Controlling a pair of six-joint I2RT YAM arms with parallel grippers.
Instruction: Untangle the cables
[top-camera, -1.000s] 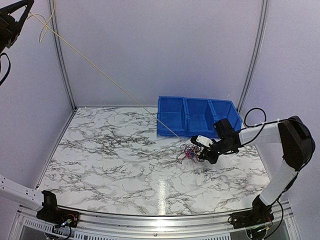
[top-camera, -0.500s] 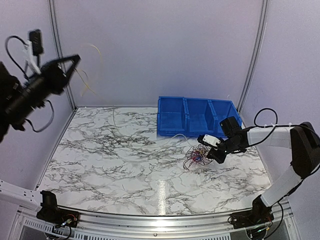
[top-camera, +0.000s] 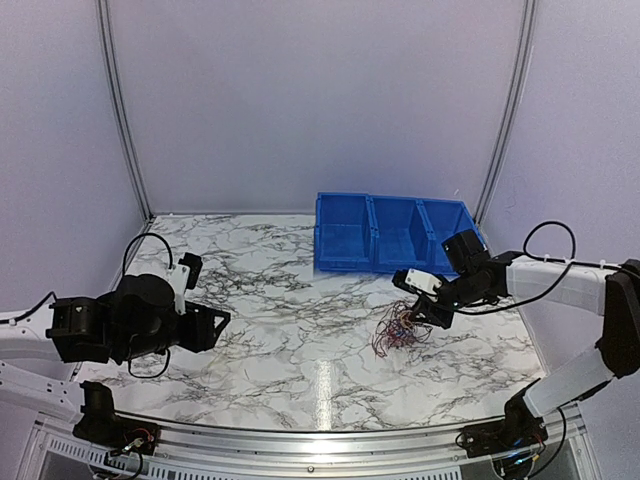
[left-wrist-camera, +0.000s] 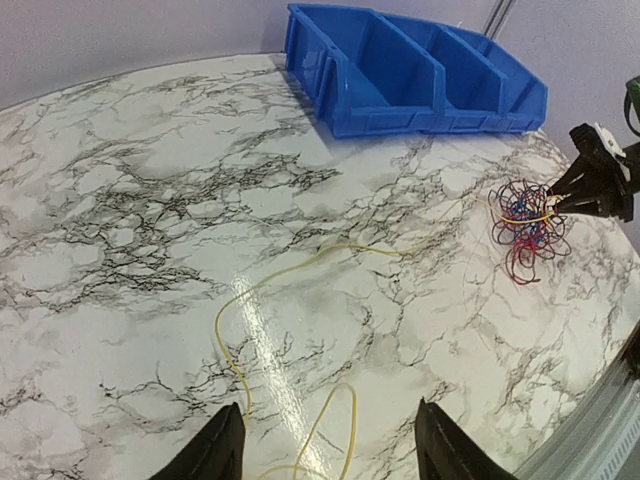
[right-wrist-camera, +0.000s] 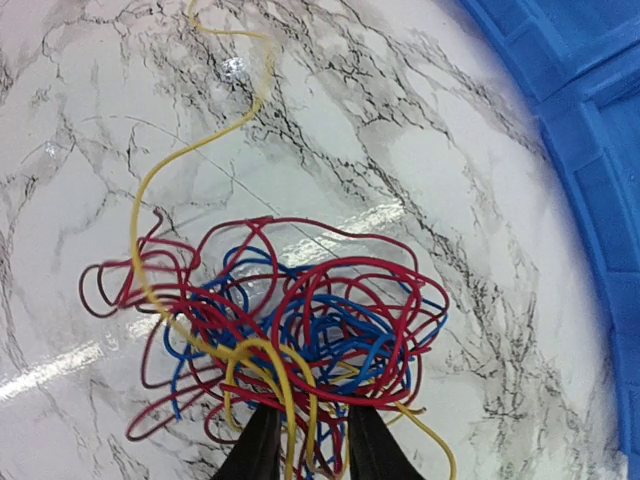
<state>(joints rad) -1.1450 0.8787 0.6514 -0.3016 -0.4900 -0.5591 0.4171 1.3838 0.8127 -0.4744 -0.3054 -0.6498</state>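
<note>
Jaws of the right gripper (right-wrist-camera: 305, 452) are partly open around the cables (right-wrist-camera: 300, 320), a rounded tangle of thin red, blue and yellow wire near, but outside, the blue three-compartment bin (top-camera: 395, 235). Left gripper (left-wrist-camera: 330, 455) jaws are spread above the glossy marbled surface (left-wrist-camera: 120, 200), where one yellow strand (left-wrist-camera: 290, 268) is laid from the tangle toward them.

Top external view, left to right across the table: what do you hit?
left gripper → cables → right gripper, which is partly open around them. The blue bins lie behind, spanning both, so omitted.
</note>
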